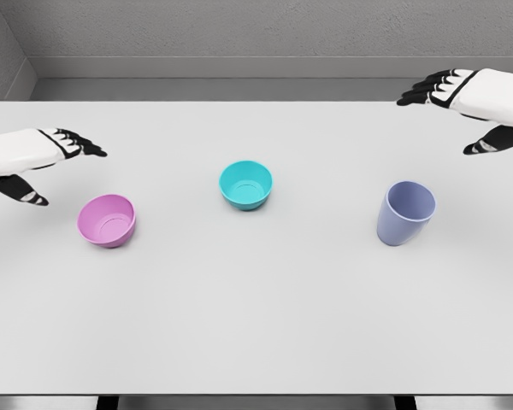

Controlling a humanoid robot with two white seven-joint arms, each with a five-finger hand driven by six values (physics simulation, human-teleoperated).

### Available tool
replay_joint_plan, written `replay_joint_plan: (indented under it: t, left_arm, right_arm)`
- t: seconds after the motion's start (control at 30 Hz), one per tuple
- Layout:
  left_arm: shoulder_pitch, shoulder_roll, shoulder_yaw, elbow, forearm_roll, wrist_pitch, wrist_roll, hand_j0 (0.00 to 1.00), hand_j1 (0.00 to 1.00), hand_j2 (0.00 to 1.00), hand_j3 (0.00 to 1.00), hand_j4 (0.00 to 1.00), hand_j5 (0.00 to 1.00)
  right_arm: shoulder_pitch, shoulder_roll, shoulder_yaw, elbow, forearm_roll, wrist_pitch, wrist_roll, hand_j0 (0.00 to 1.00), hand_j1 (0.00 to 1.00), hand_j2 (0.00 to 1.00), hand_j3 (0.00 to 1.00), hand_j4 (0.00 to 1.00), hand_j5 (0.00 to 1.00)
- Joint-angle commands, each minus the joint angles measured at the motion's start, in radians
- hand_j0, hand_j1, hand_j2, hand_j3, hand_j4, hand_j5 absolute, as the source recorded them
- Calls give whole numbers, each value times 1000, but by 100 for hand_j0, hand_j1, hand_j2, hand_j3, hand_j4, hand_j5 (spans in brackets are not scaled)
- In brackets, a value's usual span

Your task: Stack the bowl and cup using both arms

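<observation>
Two hands I see, left hand (36,162) and right hand (474,107), both spread, holding nothing. Pink bowl (108,220) left, teal bowl (246,184) middle, cup (404,213) right, on the table (256,325).

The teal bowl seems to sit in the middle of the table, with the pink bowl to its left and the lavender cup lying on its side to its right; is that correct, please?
Not quite: the lavender cup stands upright with its opening up, not on its side, as the head view shows. The rest holds: the teal bowl is mid-table, the pink bowl to its left.

pink bowl (108,220), teal bowl (246,184), lavender cup (404,213)
</observation>
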Motion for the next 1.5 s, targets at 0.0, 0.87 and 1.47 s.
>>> replay_joint_plan:
  t: [0.0, 0.87, 1.47]
  left_arm:
    - [0, -6, -1, -1, 6, 2, -10, 100, 100, 100, 100, 100, 100]
    - [-141, -43, -240, -17, 0, 2, -121, 100, 100, 100, 100, 100, 100]
    - [-140, -43, -268, -24, -2, 2, -121, 100, 100, 100, 100, 100, 100]
  right_arm:
    - [0, -2, 0, -10, -6, 3, -1, 100, 100, 100, 100, 100, 100]
    - [52, -67, 74, -148, 152, 3, -1, 100, 100, 100, 100, 100, 100]
    - [95, -73, 105, -205, 177, 3, -1, 100, 100, 100, 100, 100, 100]
